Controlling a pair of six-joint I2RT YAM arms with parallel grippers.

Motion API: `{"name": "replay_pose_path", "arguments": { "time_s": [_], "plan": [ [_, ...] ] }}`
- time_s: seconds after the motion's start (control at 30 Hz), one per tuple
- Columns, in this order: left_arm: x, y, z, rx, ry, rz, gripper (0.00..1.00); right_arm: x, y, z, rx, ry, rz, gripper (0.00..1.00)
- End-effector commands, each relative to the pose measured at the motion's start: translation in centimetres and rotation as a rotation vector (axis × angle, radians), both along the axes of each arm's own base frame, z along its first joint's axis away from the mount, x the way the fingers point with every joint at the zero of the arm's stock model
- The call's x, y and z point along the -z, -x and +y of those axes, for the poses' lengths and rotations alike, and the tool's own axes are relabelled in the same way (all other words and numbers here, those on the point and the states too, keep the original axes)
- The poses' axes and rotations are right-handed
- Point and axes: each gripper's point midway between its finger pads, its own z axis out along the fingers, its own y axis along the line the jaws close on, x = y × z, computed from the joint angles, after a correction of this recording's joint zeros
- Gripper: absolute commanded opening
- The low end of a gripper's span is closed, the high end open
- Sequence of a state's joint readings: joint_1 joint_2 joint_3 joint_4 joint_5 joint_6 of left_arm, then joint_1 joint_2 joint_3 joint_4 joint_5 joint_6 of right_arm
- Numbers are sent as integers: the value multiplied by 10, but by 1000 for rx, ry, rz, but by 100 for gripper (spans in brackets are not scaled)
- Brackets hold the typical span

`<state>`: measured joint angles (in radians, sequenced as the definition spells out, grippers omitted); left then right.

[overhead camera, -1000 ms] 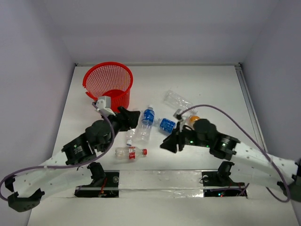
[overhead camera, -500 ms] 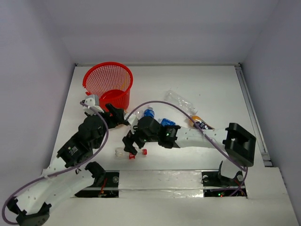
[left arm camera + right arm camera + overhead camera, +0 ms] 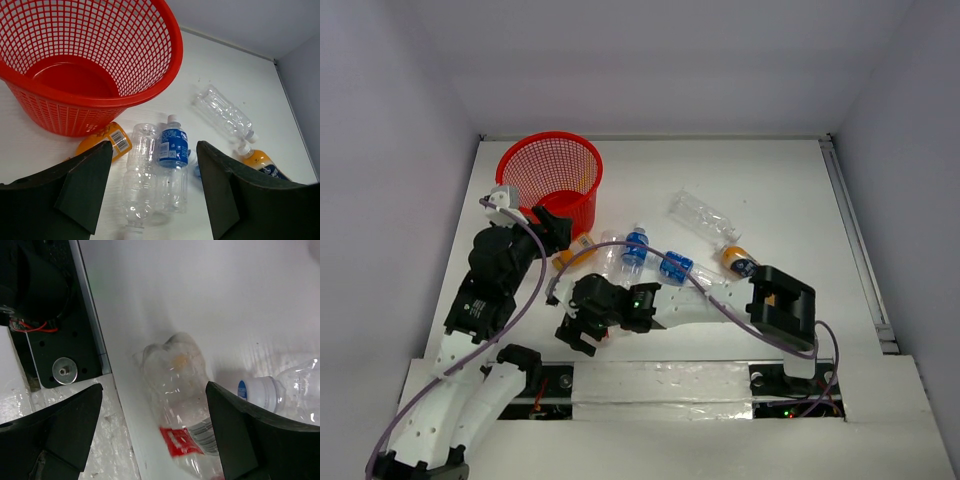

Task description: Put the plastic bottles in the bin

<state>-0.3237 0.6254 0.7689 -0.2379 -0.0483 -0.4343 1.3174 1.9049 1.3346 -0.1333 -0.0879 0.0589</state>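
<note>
Top view: plastic bottles point(image 3: 635, 248) lie scattered on the white table point(image 3: 780, 180), right of the left gripper point(image 3: 558, 226); none is binned yet. Left wrist view: that gripper gapes empty, and the round red lattice bin point(image 3: 55, 112), its solid floor bare, stands ahead-left. Right wrist view: the right gripper point(image 3: 154, 386) is wide open astride a crinkled, clear red-labelled bottle point(image 3: 176, 380), which it does not grip.

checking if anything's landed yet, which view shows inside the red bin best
Left wrist: the bin fills the upper left of the frame, and the floor it shows is bare. Top external shows it from above but small, its floor hard to see. Right wrist misses it.
</note>
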Motion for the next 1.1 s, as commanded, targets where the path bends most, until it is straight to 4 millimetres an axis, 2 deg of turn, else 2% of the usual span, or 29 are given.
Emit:
{"name": "replay_pose_path", "arguments": {
  "time_s": [0.0,0.13,0.17,0.3,0.53,0.57,0.63,0.7,0.73,0.77,0.87,0.9,0.97,1.0,1.03,1.07],
  "plan": [
    [-15,-2,-8,75,4,-64,65,-7,-5,7,-6,20,-50,89],
    [-40,-1,-7,85,18,-114,66,8,-1,7,-11,83,-64,90],
    [-53,-1,-7,84,22,-142,66,15,-2,8,-8,99,-64,90],
    [-77,0,-6,82,29,-188,66,24,-5,9,-18,135,-81,90],
    [-87,-1,-8,87,43,-211,67,37,-4,4,-31,185,-80,86],
    [-90,-1,-8,89,45,-220,67,38,-5,4,-32,188,-80,84],
    [-94,0,-9,91,52,-226,69,36,-10,3,-6,187,-98,72],
    [-95,-1,-8,84,50,-230,69,25,-9,3,7,156,-96,61],
    [-93,-2,-7,78,50,-225,69,16,-11,7,17,119,-103,51],
    [-92,-2,-6,73,48,-224,69,-3,-12,8,25,75,-117,47],
    [-86,-2,-3,58,43,-217,69,-29,-12,7,80,-7,-99,46],
    [-81,-2,-3,58,42,-208,69,-55,-12,5,99,-66,-99,45],
    [-69,-2,-6,71,43,-184,69,-74,-15,-4,146,-123,-108,45],
    [-63,-2,-8,84,45,-172,69,-108,-17,-12,168,-199,-124,44],
    [-59,-1,-11,95,54,-163,69,-122,-22,-20,207,-231,-144,44],
    [-47,-1,-14,111,56,-139,69,-125,-22,-31,231,-239,-145,44]
  ]
}}
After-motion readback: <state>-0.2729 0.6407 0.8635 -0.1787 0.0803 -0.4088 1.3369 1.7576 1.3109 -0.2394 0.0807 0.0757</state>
